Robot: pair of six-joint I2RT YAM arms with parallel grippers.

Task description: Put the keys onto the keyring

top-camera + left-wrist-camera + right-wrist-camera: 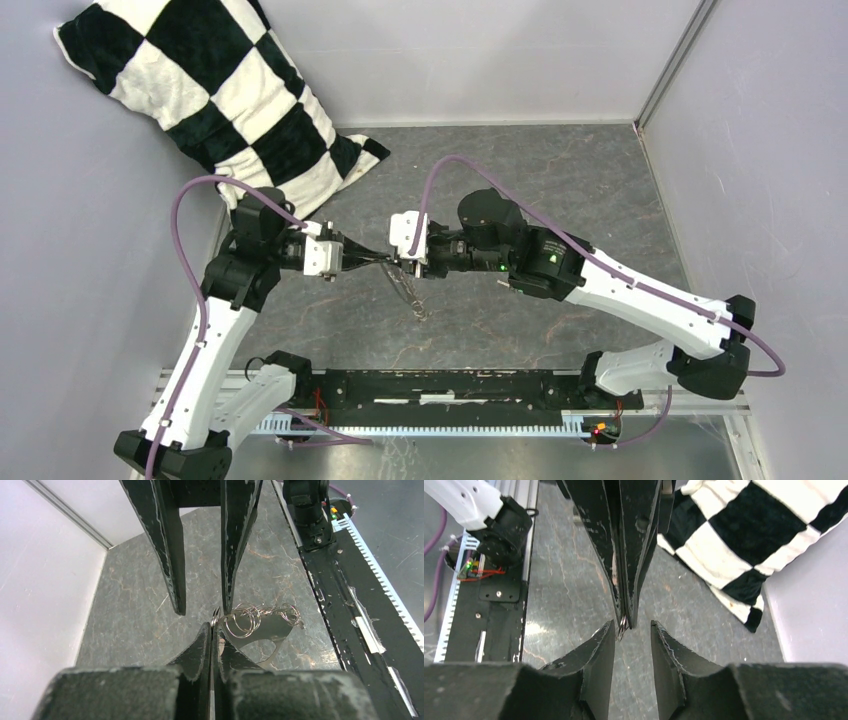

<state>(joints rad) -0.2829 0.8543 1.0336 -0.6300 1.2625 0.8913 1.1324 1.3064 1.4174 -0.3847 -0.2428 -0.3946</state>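
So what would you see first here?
The big black-and-white checkered pillow in the far left corner jumps out. Then, in the middle, the left tool is pinched shut on a thin silvery metal keyring, and the right tool stands open around its tip.

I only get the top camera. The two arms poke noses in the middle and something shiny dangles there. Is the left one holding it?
Observer: Yes. The left wrist camera shows the left gripper shut on the keyring.
Operator: Is the right one grabbing too?
Observer: Not yet. Its own camera shows the right gripper open, fingers apart, facing the left's tip.
Operator: Where's the green key?
Observer: No green key shows in either wrist camera.
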